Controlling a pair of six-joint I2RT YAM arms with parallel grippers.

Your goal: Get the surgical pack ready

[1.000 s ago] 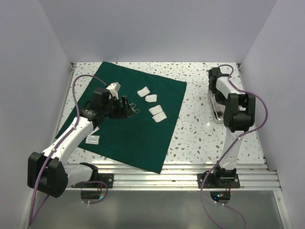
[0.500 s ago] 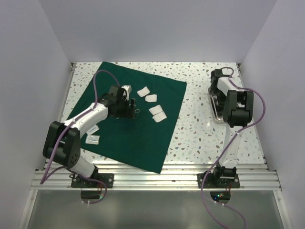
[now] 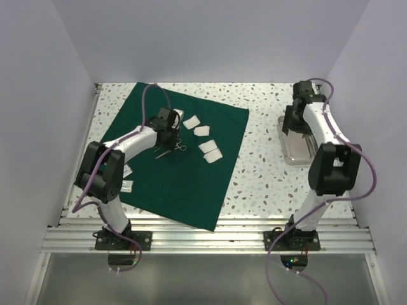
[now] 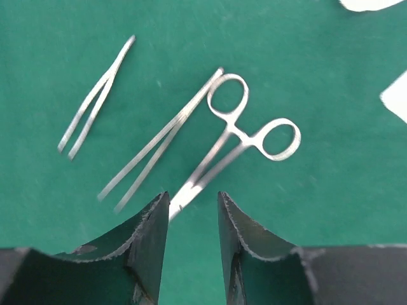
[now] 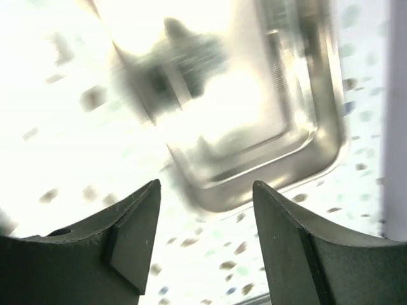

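Note:
The dark green cloth (image 3: 191, 184) lies flat on the left of the table. On it rest ring-handled forceps (image 4: 251, 130) and two thin tweezers (image 4: 95, 105) (image 4: 159, 143), seen together from above as the instruments (image 3: 170, 150). My left gripper (image 4: 194, 203) hovers just over the forceps' tip, its jaws partly apart; the tip lies between them, close to the left finger (image 4: 156, 222). Several white gauze pads (image 3: 208, 151) lie to its right. The steel tray (image 3: 296, 151) sits on the bare table at right, with my right gripper (image 5: 206, 187) open above its far end, nothing between the fingers.
Two small white packets (image 3: 125, 185) lie at the cloth's left edge. White walls close in the table on the left, back and right. The speckled tabletop (image 3: 261, 165) shows between cloth and tray. Gauze edges (image 4: 397, 95) show at the right of the left wrist view.
The left arm has swung toward the back and its jaws have narrowed over the forceps. The right gripper has opened and drawn back toward the tray's far end.

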